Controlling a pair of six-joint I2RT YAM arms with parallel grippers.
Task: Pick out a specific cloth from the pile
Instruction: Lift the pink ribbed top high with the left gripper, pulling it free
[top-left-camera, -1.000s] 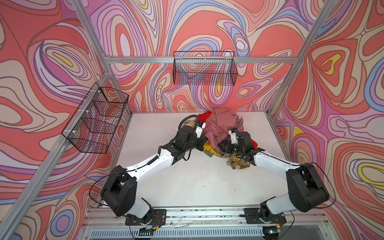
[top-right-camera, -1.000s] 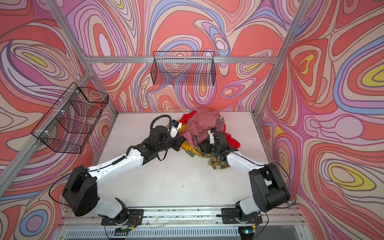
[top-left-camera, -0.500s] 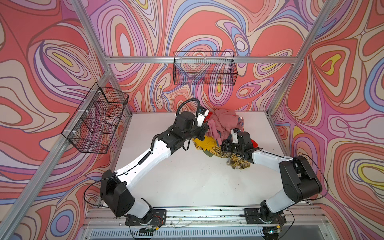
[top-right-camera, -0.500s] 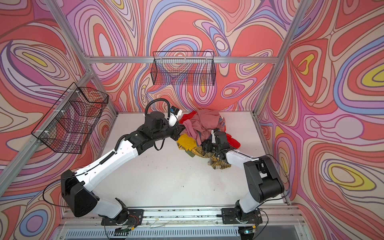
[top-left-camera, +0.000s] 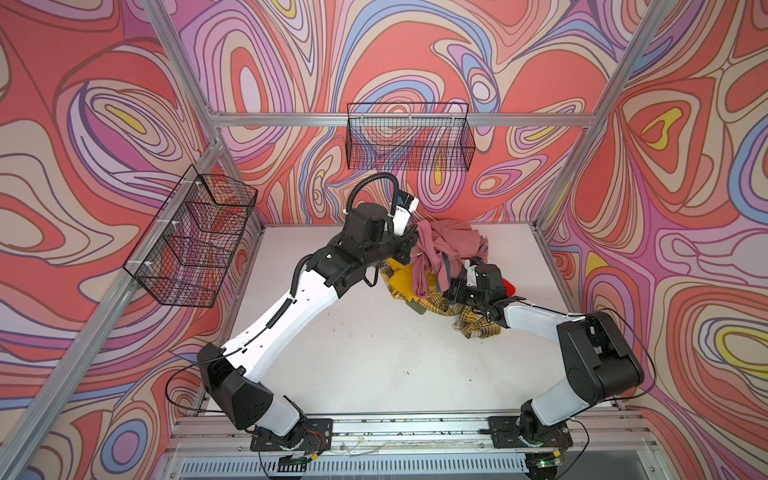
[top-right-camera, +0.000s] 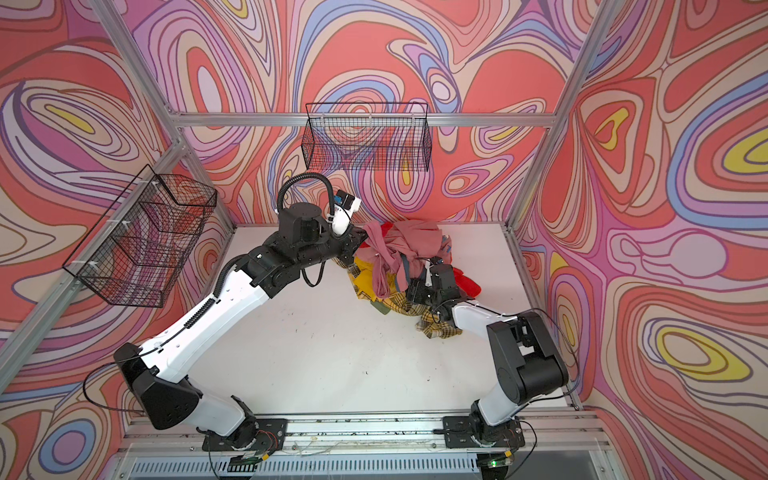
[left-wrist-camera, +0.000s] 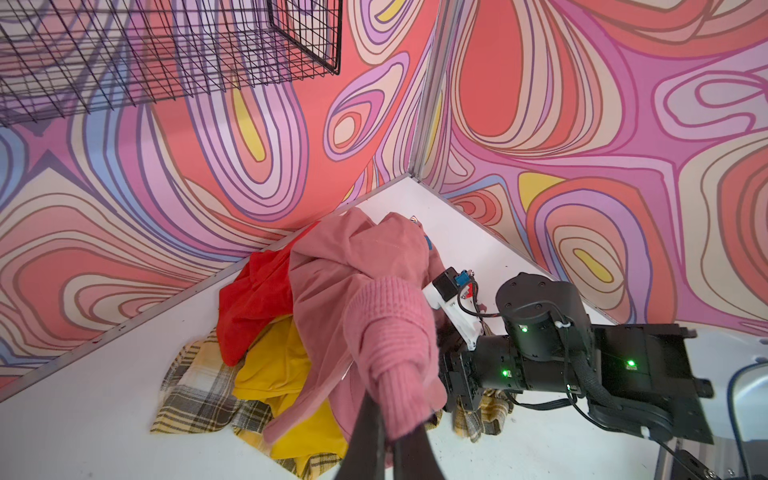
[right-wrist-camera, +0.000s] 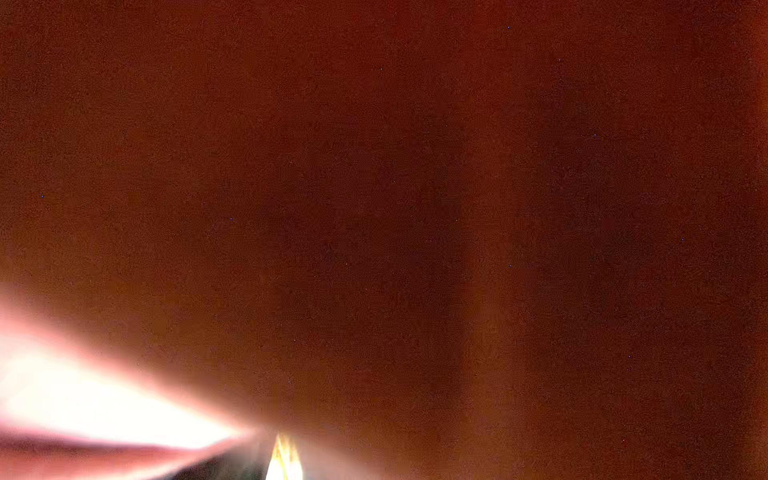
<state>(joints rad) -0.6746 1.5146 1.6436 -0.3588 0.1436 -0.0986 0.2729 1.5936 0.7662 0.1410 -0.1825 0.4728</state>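
On the white table (top-left-camera: 374, 357) the right gripper (top-left-camera: 454, 291) is pushed into the pile (top-left-camera: 405, 282), beside the yellow plaid cloth (top-left-camera: 478, 328); its jaws are buried under fabric, so whether they stand wide or narrow cannot be told; its wrist view shows only reddish fabric up close; farther back the left gripper (left-wrist-camera: 388, 424) is clamped tight on the cloth (left-wrist-camera: 386, 332), a pink knit piece held up at the pile's far left edge and lying against the larger pink garment (top-left-camera: 453, 241); a wire basket (top-left-camera: 409, 141) hangs on the back wall.

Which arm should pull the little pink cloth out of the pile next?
Left. The left hand is shut on the pink cloth at the top of the pile. The right hand is buried in the pile, its fingers hidden, so it probably can't lift anything cleanly.
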